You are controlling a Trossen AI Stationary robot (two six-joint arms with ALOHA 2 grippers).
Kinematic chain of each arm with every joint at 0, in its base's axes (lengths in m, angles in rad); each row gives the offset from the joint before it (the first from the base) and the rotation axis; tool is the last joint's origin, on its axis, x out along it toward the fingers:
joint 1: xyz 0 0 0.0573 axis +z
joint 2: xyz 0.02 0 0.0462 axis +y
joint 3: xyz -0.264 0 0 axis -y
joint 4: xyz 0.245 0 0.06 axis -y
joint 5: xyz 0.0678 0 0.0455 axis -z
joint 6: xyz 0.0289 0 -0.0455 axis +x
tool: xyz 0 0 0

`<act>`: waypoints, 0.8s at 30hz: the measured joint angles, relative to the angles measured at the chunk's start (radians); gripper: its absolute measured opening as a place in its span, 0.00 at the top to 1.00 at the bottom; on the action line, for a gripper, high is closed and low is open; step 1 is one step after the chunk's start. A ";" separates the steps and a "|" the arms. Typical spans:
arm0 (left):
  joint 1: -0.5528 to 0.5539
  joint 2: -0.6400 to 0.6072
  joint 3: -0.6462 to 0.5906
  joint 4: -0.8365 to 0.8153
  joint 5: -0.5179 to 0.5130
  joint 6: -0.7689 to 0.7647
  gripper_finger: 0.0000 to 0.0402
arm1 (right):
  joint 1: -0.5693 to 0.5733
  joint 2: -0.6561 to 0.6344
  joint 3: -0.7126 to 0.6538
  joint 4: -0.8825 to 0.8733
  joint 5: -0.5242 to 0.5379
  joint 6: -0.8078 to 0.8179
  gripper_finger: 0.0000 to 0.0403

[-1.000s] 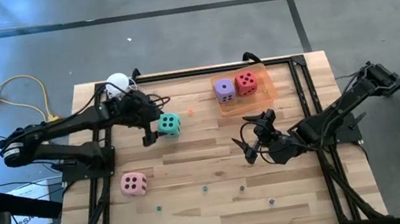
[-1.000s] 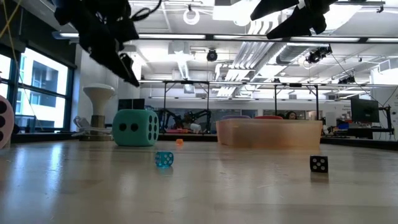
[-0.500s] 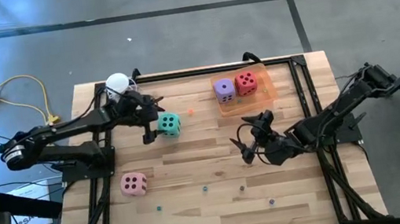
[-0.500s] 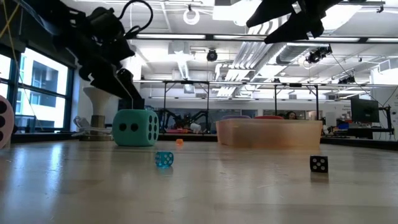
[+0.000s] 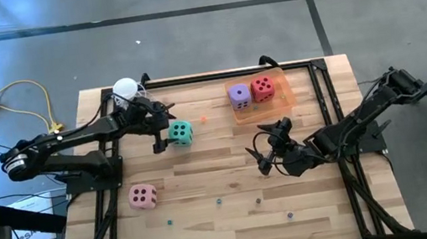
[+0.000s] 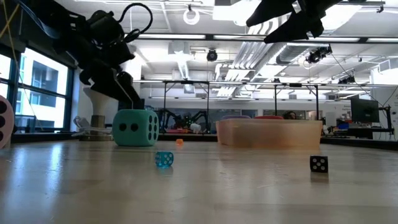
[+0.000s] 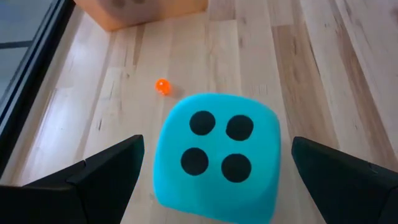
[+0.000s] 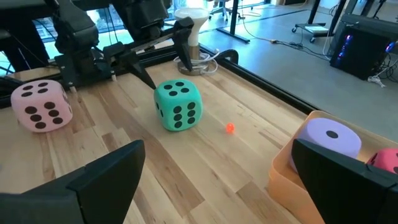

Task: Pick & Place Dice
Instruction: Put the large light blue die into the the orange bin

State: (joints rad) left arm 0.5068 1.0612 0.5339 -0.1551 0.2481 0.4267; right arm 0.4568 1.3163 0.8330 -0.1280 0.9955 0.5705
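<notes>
You've got a wood-plank table [image 5: 235, 209] w/ small dice scattered, open workshop room behind. Left gripper [image 5: 158, 135] hangs just beside the teal die [image 5: 181, 133], jaws spread. Right gripper [image 5: 265, 150] is mid-table, jaws spread, nothing held. Pink die [image 5: 143, 196] sits front-left; purple die [image 5: 239, 94] & red die [image 5: 261, 88] in orange tray [image 5: 261, 110].

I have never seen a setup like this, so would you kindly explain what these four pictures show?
Two dark robot arms work at a wooden table. One picture looks straight down, one looks level across the tabletop, and two come from cameras on the arms' wrists. The left gripper hangs beside the teal die, jaws open, holding nothing. The right gripper waits mid-table, also open and empty. The pink die lies alone near the left side. The purple die and red die sit in an orange tray. Tiny dice are scattered about.
</notes>
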 joint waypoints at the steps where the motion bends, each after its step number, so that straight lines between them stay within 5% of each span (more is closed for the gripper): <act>1: 0.000 0.008 0.000 0.000 0.000 0.014 0.01 | 0.000 0.000 0.000 0.000 0.000 0.000 0.01; 24: -0.001 0.127 0.002 0.092 0.000 0.052 0.01 | 0.000 0.000 0.000 0.000 0.000 0.000 0.01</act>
State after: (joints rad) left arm 0.5059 1.1885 0.5362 -0.0630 0.2485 0.4784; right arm 0.4568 1.3163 0.8330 -0.1280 0.9950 0.5701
